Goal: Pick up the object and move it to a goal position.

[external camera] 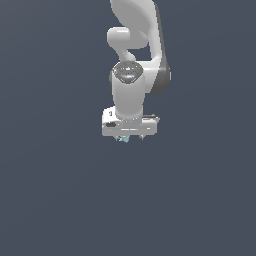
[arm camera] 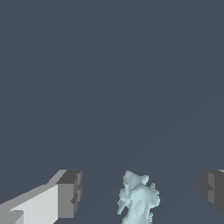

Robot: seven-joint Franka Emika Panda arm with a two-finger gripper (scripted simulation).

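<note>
A flat ground [external camera: 55, 200] fills the exterior view from edge to edge, a dull slate blue-grey with no pattern, seams or marks on it; its tone is nearly even, only a little lighter toward the lower part of that view; no wall, edge or horizon line shows anywhere; the wrist view shows the same ground [arm camera: 109, 65], again a plain slate blue-grey, with a faint straight change of shade running slantwise across it; whether that line is a shadow's edge or a lighting band cannot be told; no other loose thing lies on the ground in either view.
</note>
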